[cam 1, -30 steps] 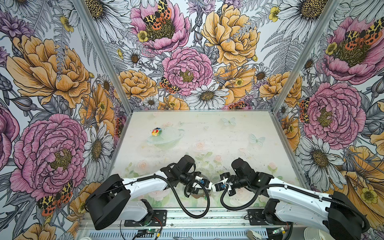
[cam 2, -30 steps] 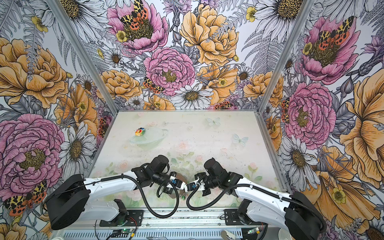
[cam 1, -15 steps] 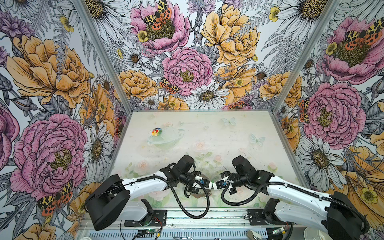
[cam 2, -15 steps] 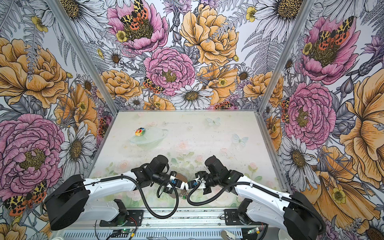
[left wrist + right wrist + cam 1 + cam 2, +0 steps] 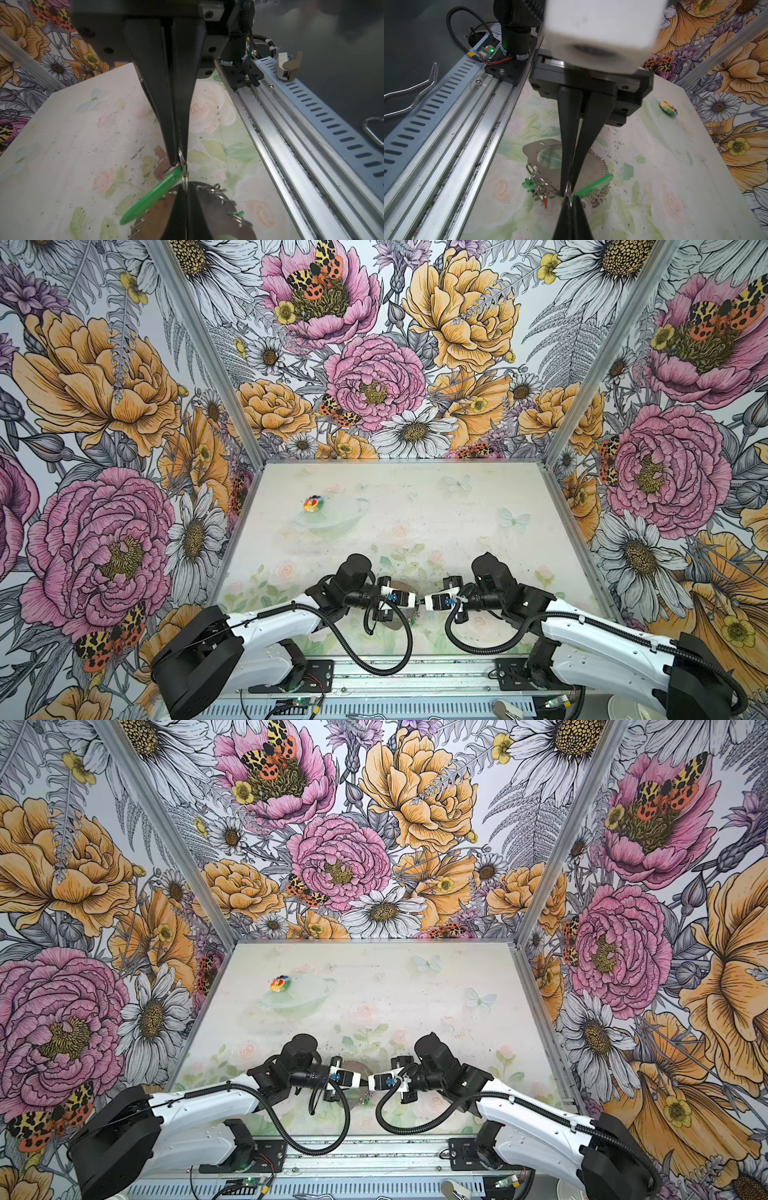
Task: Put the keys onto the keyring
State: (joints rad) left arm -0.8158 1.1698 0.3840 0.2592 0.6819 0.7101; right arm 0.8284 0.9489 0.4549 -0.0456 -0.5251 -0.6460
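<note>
Left wrist view: jaws of the left gripper (image 5: 179, 163) pressed together, pinching a small silver wire loop (image 5: 183, 166). Met tip to tip by the right gripper (image 5: 185, 187), likewise clamped shut on that same loop. Hanging tilted from the loop, above the keyring (image 5: 533, 150), one green key (image 5: 149, 199). Keyring flat on the table (image 5: 654, 166), near the front edge, about mid-width, just beneath both grippers. At its near rim, among bunched loops, a second green key (image 5: 528, 184). Cannot tell whether the pinched loop joins the keyring. Far left in both top views, well apart, a multicoloured toy (image 5: 313, 503).
</note>
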